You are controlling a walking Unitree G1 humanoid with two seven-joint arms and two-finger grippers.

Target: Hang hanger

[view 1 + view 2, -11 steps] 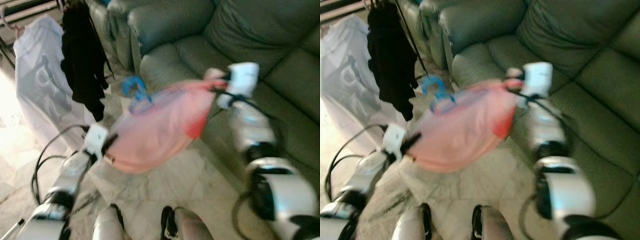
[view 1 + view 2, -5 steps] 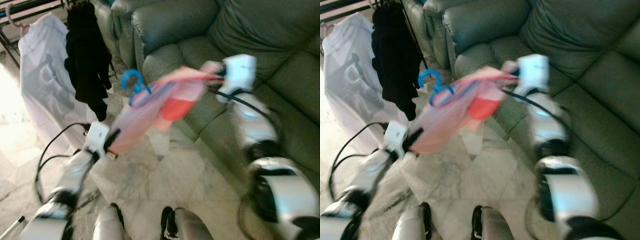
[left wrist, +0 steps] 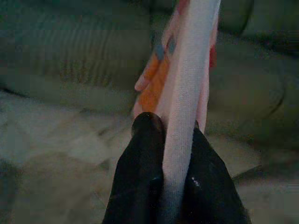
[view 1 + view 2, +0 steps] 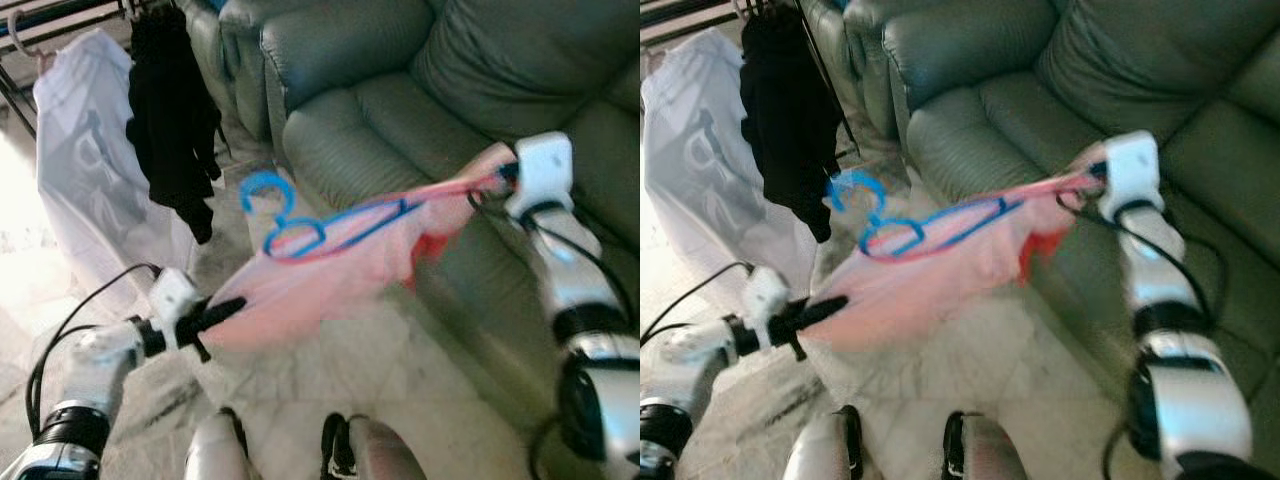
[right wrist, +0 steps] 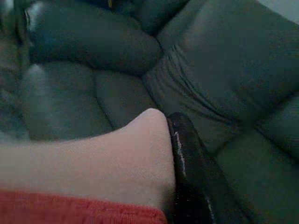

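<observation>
A pink garment [image 4: 330, 270] with a red patch hangs stretched between my two grippers above the marble floor. A blue plastic hanger [image 4: 300, 228] lies in its upper edge, its hook sticking up at the left. My left gripper [image 4: 222, 311] is shut on the garment's lower left end; the left wrist view has its black fingers [image 3: 145, 158] pinching the pink cloth [image 3: 187, 93]. My right gripper [image 4: 500, 178] is shut on the other end, over the sofa seat; in the right wrist view a black finger [image 5: 187, 168] presses against the cloth [image 5: 107, 158].
A dark green leather sofa [image 4: 420, 80] spans the right and back. At the far left a clothes rack holds a white garment [image 4: 90, 170] and a black one [image 4: 170, 110]. My feet [image 4: 280, 450] stand on the pale marble floor [image 4: 400, 380].
The right gripper has moved right and the left gripper up a little, pulling the pink garment out longer and flatter. The blue hanger now lies stretched along its top edge.
</observation>
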